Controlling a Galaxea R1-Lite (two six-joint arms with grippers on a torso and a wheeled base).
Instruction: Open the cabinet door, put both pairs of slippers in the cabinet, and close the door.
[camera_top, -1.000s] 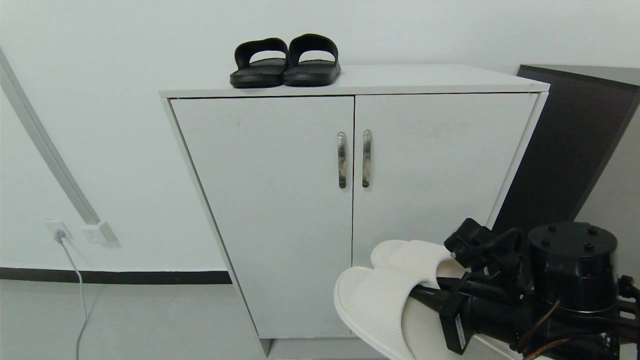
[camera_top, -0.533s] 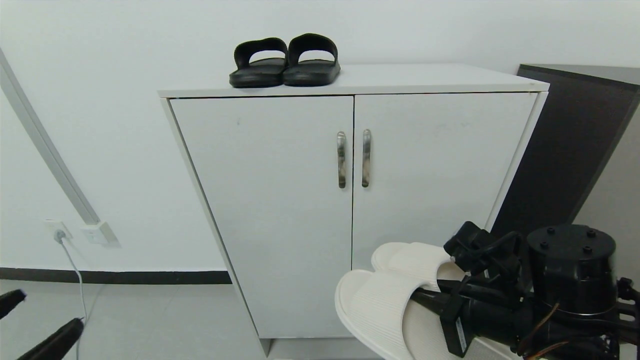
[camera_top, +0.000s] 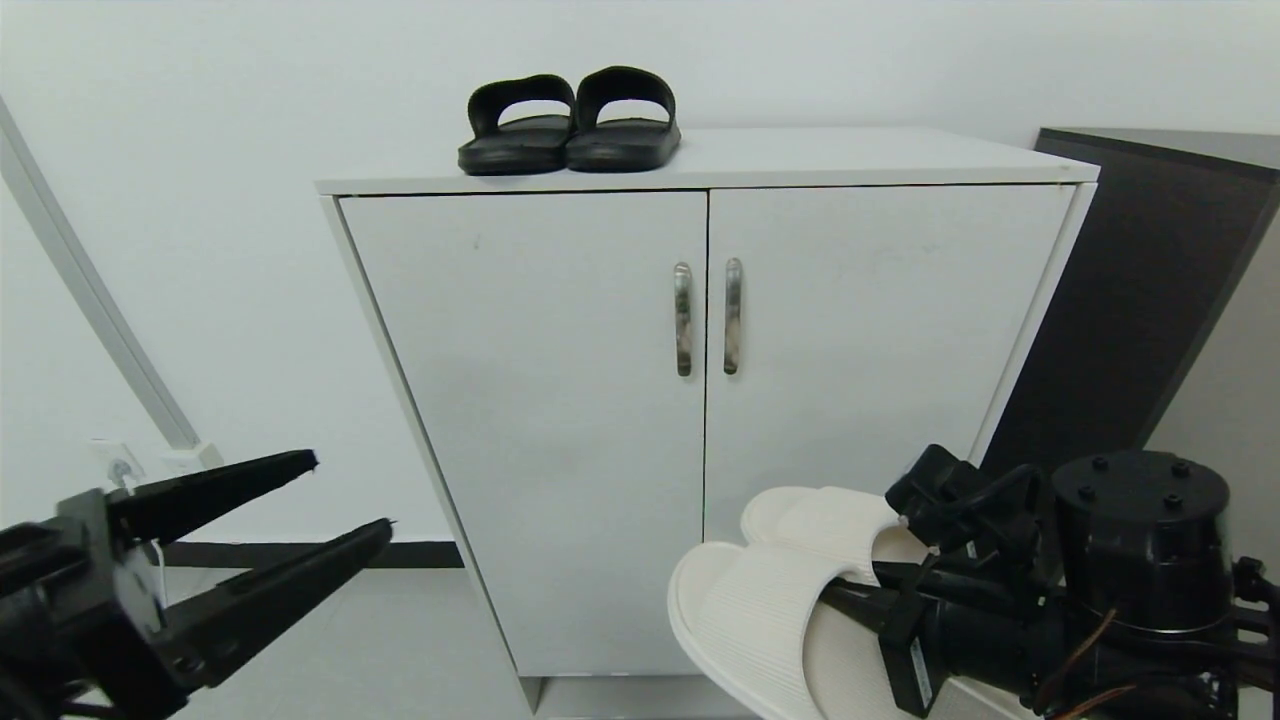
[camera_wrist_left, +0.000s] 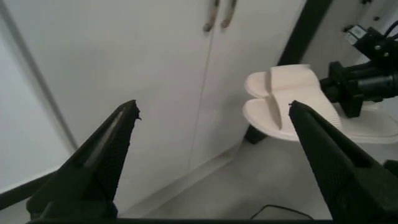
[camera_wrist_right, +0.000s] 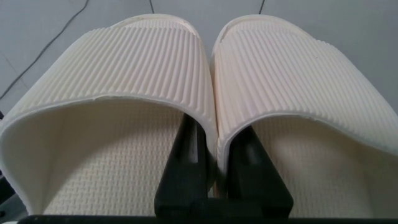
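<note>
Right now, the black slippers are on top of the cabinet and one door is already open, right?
Not quite. The black slippers are on top of the cabinet, but no door is open: the left door and the right door are both shut. The head view shows it.

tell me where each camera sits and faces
Head view: on the head, facing the closed cabinet, black slippers on top; left gripper and right arm show.
Left wrist view: on that wrist, facing the cabinet past its open gripper.
Right wrist view: on that wrist, along the right gripper pinching the white slippers.
Shared: head and left wrist both show those slippers.
</note>
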